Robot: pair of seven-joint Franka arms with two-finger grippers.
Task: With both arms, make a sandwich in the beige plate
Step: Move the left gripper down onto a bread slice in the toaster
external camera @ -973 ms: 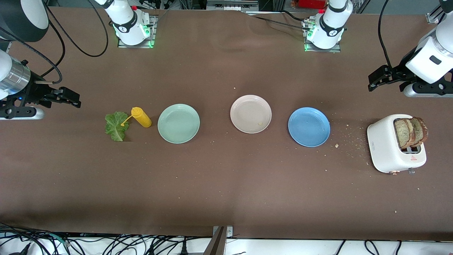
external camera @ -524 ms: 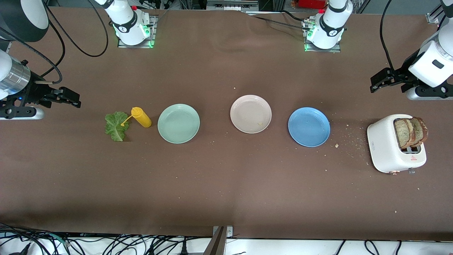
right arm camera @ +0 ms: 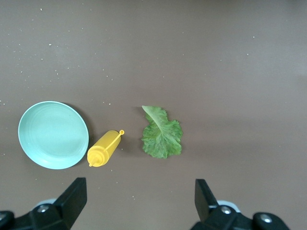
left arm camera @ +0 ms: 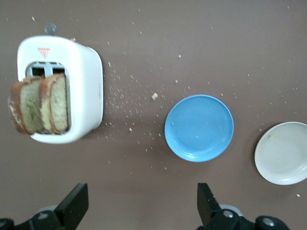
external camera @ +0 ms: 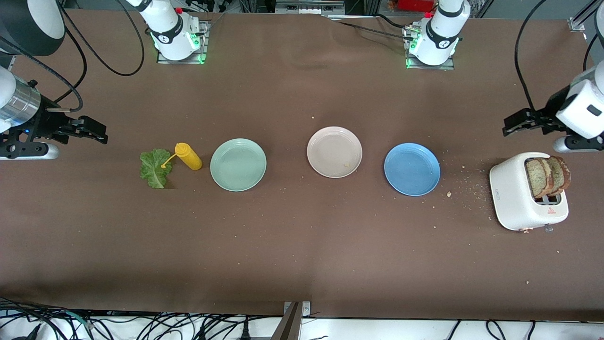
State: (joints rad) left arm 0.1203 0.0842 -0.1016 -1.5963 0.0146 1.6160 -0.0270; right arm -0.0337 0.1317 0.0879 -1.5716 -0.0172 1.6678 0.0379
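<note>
The white toaster (external camera: 527, 196) stands nearest the front camera, at the left arm's end of the table, with two bread slices (external camera: 547, 175) upright in its slots. The beige plate (external camera: 334, 151) lies bare, between the blue plate (external camera: 412, 169) toward the toaster and the mint-green plate (external camera: 238, 164). Past the mint-green plate lie a yellow squeeze bottle (external camera: 188, 156) and the lettuce leaf (external camera: 155, 167). The left gripper (external camera: 513, 126) hangs, fingers apart, over the table just beside the toaster. The right gripper (external camera: 96, 132) waits, fingers apart, near the lettuce leaf.
</note>
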